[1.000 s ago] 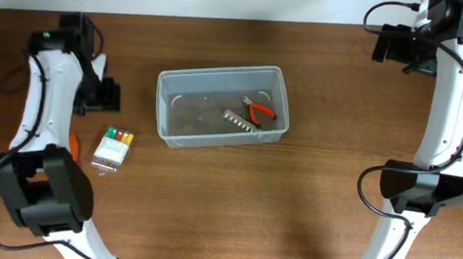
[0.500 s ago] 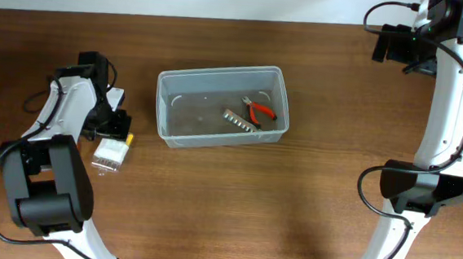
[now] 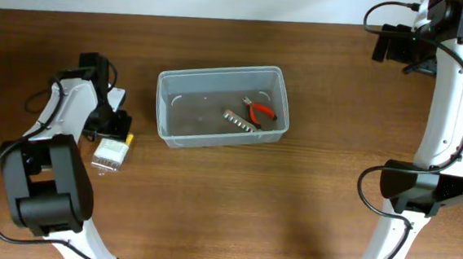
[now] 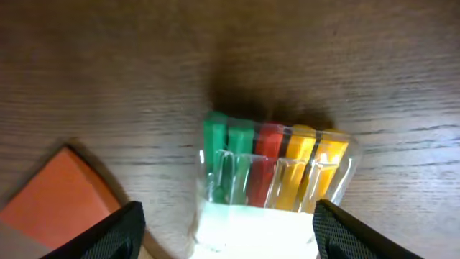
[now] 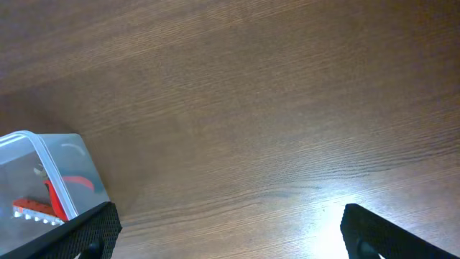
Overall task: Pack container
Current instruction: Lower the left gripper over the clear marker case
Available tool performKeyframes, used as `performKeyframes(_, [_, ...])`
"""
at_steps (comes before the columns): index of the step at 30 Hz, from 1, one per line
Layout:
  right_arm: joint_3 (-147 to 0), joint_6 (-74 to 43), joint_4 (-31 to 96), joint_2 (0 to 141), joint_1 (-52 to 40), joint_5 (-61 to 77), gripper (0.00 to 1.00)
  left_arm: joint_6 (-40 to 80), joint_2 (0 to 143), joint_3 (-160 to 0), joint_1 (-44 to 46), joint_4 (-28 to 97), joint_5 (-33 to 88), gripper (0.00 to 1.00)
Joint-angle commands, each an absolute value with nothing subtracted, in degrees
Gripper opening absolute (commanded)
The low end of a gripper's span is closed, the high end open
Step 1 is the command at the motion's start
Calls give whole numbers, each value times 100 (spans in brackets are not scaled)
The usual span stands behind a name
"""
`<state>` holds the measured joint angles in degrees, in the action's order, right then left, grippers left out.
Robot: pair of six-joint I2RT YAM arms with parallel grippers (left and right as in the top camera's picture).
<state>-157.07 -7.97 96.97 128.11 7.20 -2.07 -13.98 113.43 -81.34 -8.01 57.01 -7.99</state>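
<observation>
The clear plastic container (image 3: 170, 101) stands at the table's middle; red-handled pliers (image 3: 260, 110) and a grey metal strip (image 3: 239, 120) lie inside it. It also shows at the left edge of the right wrist view (image 5: 43, 155). A clear packet of green, red and yellow clips (image 4: 277, 176) (image 3: 112, 148) lies left of the container. My left gripper (image 4: 226, 230) is open, straddling the packet's white end, one finger on each side. My right gripper (image 5: 228, 230) is open and empty, high at the far right above bare wood.
An orange flat object (image 4: 61, 201) lies just left of the clip packet, close to my left finger. The left arm (image 3: 74, 106) hides part of the packet in the overhead view. The right arm's base (image 3: 423, 188) stands at the right.
My left gripper has come down over the clip packet in the last second, and is still moving slowly. The right arm has not moved.
</observation>
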Motion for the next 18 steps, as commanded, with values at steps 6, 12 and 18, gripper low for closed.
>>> performKeyframes(6, [-15806,-847,9730,12733,753,-176,99,-1461,11271,-7575,-805,5332,-838,77])
performKeyframes(12, [-15806,-847,9732,12733,753,-174,99,-1422,11271,-7439,-805,5216,-843,77])
performKeyframes(18, [-15806,-847,9730,12733,753,-174,99,-1323,11271,-7435,-805,5216,-838,77])
